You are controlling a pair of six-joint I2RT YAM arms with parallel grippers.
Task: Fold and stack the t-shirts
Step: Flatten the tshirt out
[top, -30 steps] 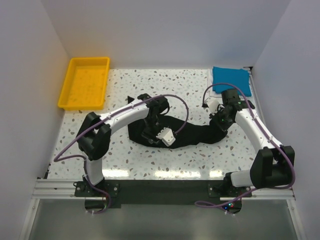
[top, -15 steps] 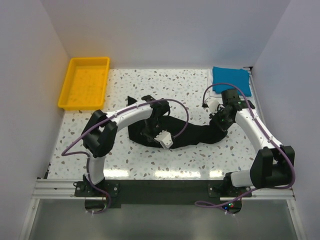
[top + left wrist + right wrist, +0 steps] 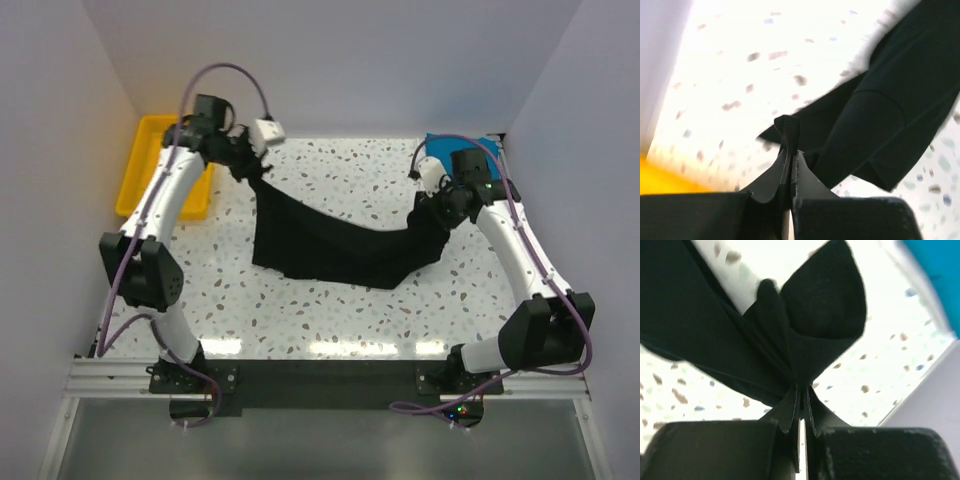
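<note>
Black t-shirt (image 3: 330, 245) stretched and sagging over the speckled table (image 3: 330, 315), left gripper (image 3: 248, 165) clamped on one corner near the yellow tray (image 3: 138, 175), right gripper (image 3: 435, 205) pinched tight on the opposite end, blue t-shirt (image 3: 462, 144) lying at the far right corner.

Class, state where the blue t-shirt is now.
In the top view the blue t-shirt lies folded in the table's far right corner, by the right wall, beyond the right arm and the black t-shirt's lifted end.
</note>
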